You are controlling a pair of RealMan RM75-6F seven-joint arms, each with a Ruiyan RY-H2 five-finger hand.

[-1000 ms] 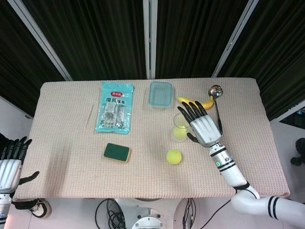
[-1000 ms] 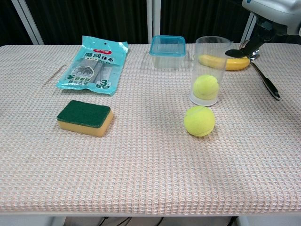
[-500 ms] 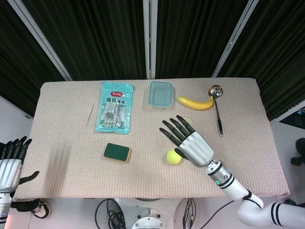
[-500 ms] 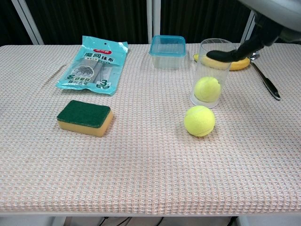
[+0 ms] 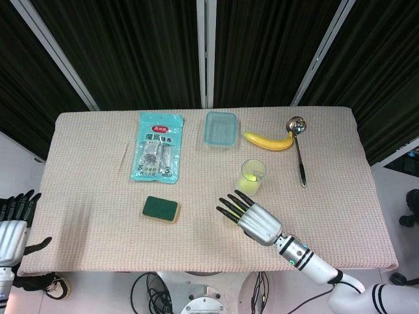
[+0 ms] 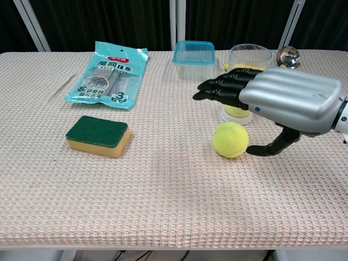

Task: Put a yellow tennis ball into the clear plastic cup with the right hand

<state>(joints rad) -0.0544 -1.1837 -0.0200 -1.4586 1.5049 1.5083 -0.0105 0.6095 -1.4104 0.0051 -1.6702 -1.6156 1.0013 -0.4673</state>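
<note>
A clear plastic cup [image 5: 253, 175] stands right of the table's middle with one yellow tennis ball [image 6: 235, 111] inside it. A second tennis ball [image 6: 230, 140] lies loose on the cloth just in front of the cup. My right hand [image 6: 277, 103] hovers over that loose ball with its fingers [image 6: 220, 89] stretched out to the left and its thumb low by the ball's right side; it holds nothing. In the head view my right hand [image 5: 252, 219] hides the loose ball. My left hand [image 5: 13, 226] hangs off the table's near left corner, fingers apart and empty.
A green and yellow sponge [image 6: 98, 135] lies at the near left. A teal packet [image 5: 157, 146] and a blue lidded box [image 5: 220, 127] sit further back. Beyond the cup are a banana [image 5: 268, 140] and a metal ladle [image 5: 298, 140].
My right hand has come away from the cup toward the near edge and dropped lower, now covering the loose ball. The cup shows fully again in the head view.
</note>
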